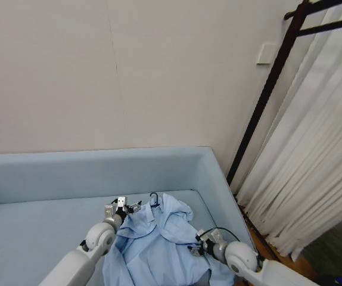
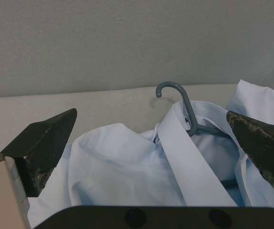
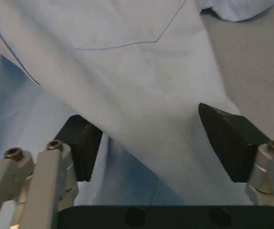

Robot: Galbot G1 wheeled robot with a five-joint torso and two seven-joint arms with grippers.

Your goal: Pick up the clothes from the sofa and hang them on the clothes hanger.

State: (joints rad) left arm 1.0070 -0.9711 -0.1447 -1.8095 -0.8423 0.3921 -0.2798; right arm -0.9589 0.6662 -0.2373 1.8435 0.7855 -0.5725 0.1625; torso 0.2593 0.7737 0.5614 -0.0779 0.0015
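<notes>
A plain pale wall (image 1: 99,71) stands at the back, with a faint vertical seam running down it. A small pale plate (image 1: 267,53) sits high on the wall at the right. Farther right a white pleated curtain (image 1: 314,155) hangs down to a dark floor (image 1: 332,247), where a wood-coloured strip runs along its foot.

Plain white wall (image 1: 99,71), sm wall plate (image 1: 267,53), pleated white curtain (image 1: 314,167) at rt
</notes>
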